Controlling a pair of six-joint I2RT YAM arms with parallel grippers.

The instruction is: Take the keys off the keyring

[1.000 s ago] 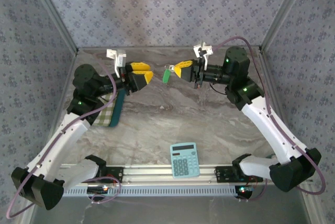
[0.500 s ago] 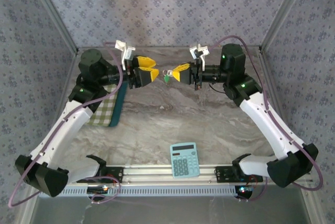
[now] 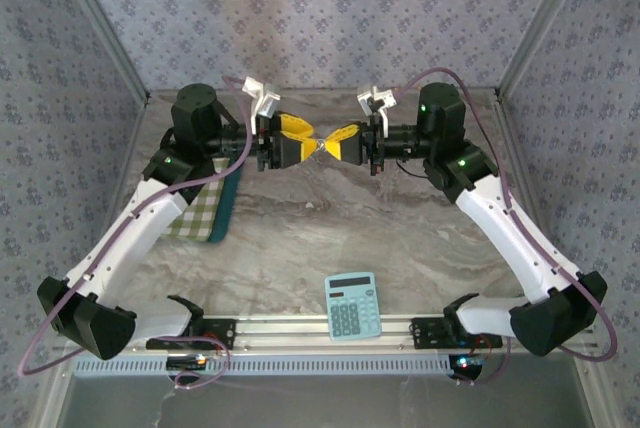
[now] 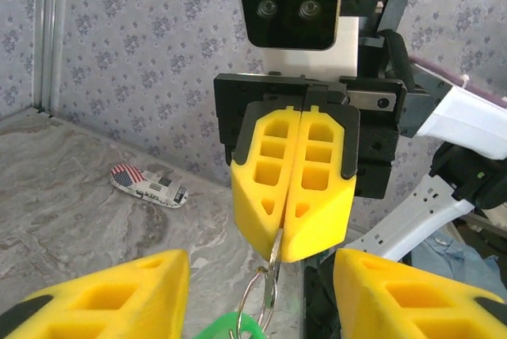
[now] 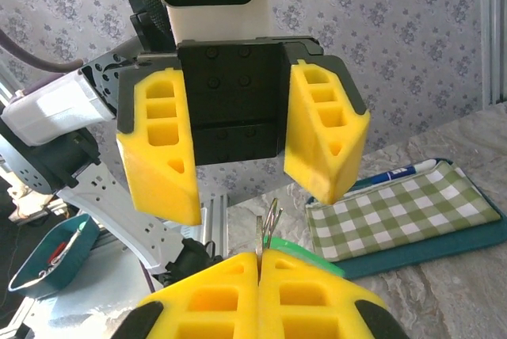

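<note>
Yellow and blocky, my left gripper [image 5: 247,192] hangs with its 2 fingers spread, one on either side of the thin silver wire keyring [image 4: 273,266], touching nothing that I can make out. The keys, 1 tiny bright green plastic piece [image 4: 230,329], hang on that ring in the air above the grey marbled table [image 3: 300,238]. My right gripper [image 4: 287,245] has its 2 fingers pressed together, pinching the ring by its edge at the very tips. That hold is thin: if I close the left fingers off-centre or tug sideways, I judge the ring could twist out and drop, or my fingertips could knock together. Off to the left lies a green-and-white checked cloth [image 3: 203,220] on a teal mat, with a pen [image 5: 400,173] at its edge. A pale blue calculator [image 3: 352,305] sits by the table's near edge. Both are well apart from the ring, so nothing blocks me.
</note>
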